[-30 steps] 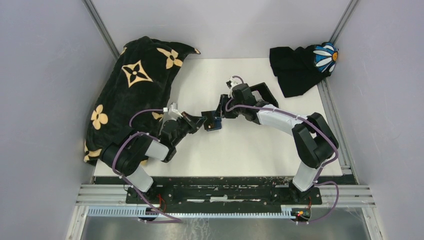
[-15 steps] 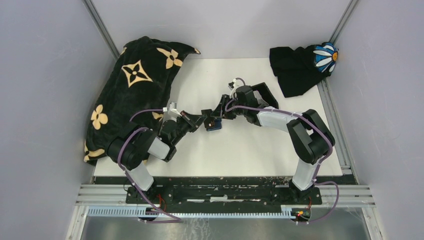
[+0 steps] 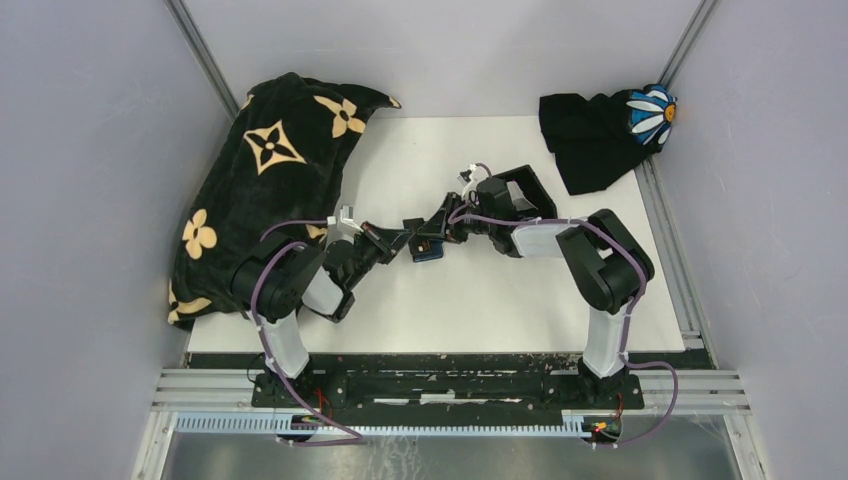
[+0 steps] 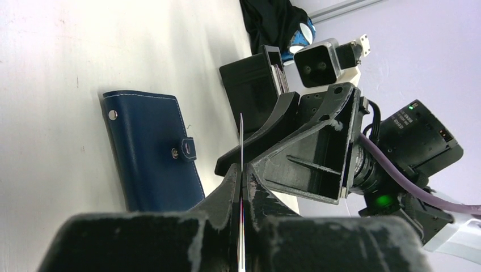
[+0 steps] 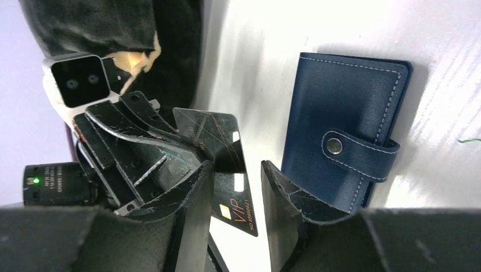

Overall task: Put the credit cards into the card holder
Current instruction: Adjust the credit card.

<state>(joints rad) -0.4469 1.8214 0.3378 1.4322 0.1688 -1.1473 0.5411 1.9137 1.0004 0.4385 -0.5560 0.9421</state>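
1. Over the middle of the white tabletop point(image 3: 470, 300) the two arms meet nose to nose, well apart from the flower-patterned black cloth point(image 3: 270, 170) heaped at the left edge. I take this for a hand-over in mid-air, which would explain why neither arm reaches down.
2. The black tray point(image 4: 249, 90) sits behind the right arm with more credit cards point(image 4: 278, 76) standing on edge inside it, so it looks like the supply.
3. The card holder point(image 5: 340, 113) lies flat on the tabletop, just beside and below the meeting point, folded with its tab snapped down. To my eye it must be opened before any card can go in, which may be why the card is changing hands.
4. The left jaws are pinched tight on one dark card point(image 5: 212, 136), holding it roughly flat by one long side so the free edge sticks out towards the other arm.
5. The right jaws stand about half open, one finger on either side of that free edge with a gap showing. They straddle the card rather than grip it. The card holder lies outside both pairs of jaws, untouched.
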